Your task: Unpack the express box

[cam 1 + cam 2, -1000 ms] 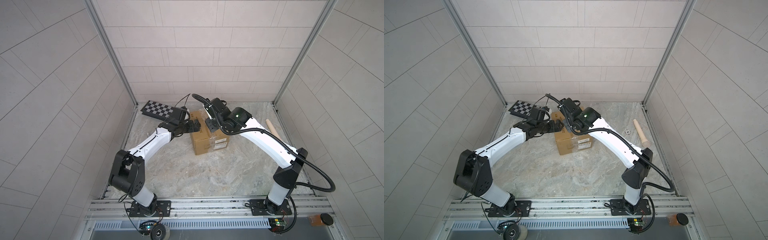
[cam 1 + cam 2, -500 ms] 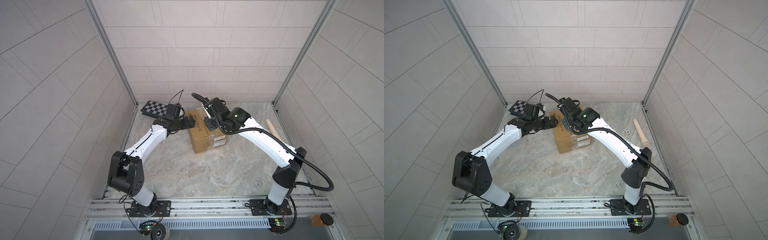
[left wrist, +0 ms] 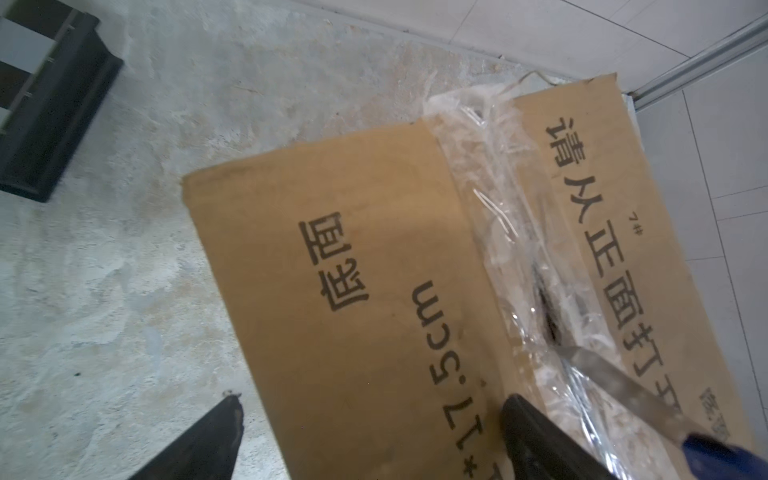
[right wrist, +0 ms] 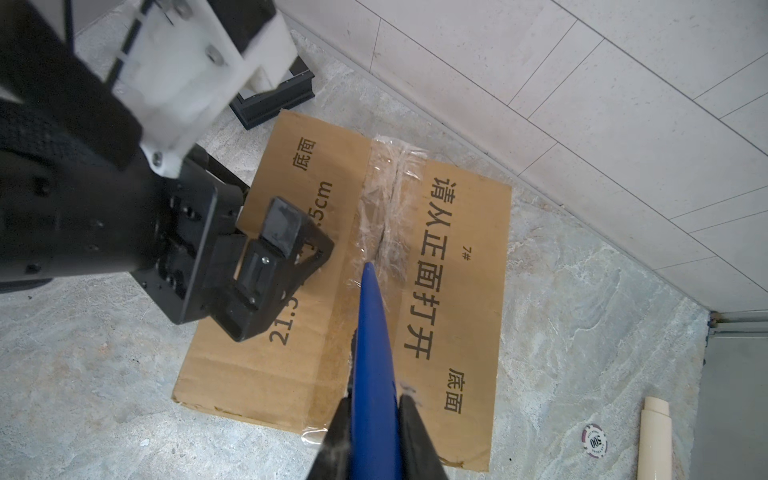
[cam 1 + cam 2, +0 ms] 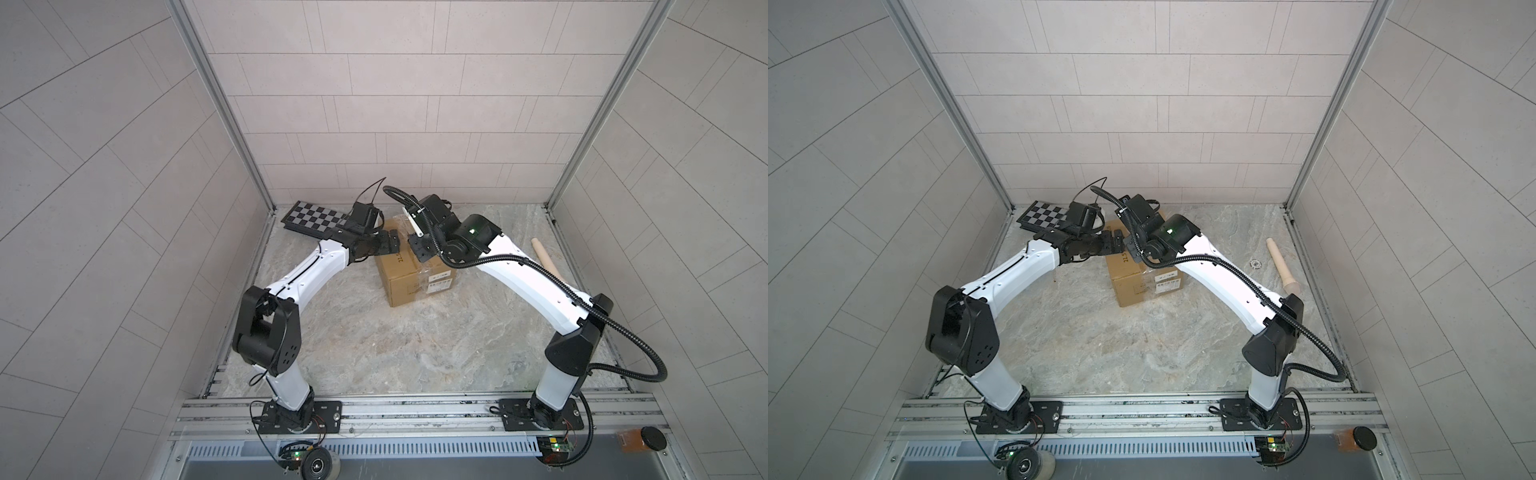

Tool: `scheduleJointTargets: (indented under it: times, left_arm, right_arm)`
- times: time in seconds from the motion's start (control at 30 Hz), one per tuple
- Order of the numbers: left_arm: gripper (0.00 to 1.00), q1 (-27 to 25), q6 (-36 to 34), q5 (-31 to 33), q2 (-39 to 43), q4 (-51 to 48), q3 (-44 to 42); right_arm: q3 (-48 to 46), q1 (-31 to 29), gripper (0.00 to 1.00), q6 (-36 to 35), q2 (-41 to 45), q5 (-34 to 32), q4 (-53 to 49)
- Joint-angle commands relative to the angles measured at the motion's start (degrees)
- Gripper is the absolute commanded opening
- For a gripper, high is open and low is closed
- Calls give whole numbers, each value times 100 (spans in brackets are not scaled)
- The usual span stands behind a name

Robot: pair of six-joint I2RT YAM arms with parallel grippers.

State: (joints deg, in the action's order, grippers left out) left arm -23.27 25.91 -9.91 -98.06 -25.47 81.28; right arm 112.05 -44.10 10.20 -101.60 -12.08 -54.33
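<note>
Box [image 5: 415, 270] on floor [image 5: 374, 332], mid-rear, seam up. Right gripper [image 4: 376, 409] clamped on knife [image 4: 370, 316], tip in tape [image 4: 386, 208] slit. Left gripper [image 3: 372, 401] spread wide over box edge, empty. Risk: box sliding under blade drag; contents cut by deep tip.

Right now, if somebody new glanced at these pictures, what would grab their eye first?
The brown corrugated cardboard box with black Chinese print sits centre, toward the back. The right gripper is shut on a blue-handled knife, blade tip at a slit in the clear tape seam on the box top. The open left gripper straddles an edge of that top.
</note>
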Motion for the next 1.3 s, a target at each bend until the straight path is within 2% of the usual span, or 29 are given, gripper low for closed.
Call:
scheduleJointTargets:
  times: [0.0,0.3,0.67,1.1,1.27]
  left_arm:
    - [100,-22,-128,481,-176,-561,55]
    - [100,-14,-131,605,-213,-617,-270]
    - [100,-14,-127,545,-255,-573,-314]
    - [100,-16,-86,457,-272,-498,-366]
    - [100,-14,-69,462,-303,-483,-384]
  right_arm:
    - [0,-10,0,-70,-13,80,-95]
    - [282,-11,0,-133,169,-210,-214]
    - [68,-5,0,-124,146,-315,-207]
    - [-83,103,0,-34,106,92,5]
    - [-155,162,0,-27,5,32,-32]
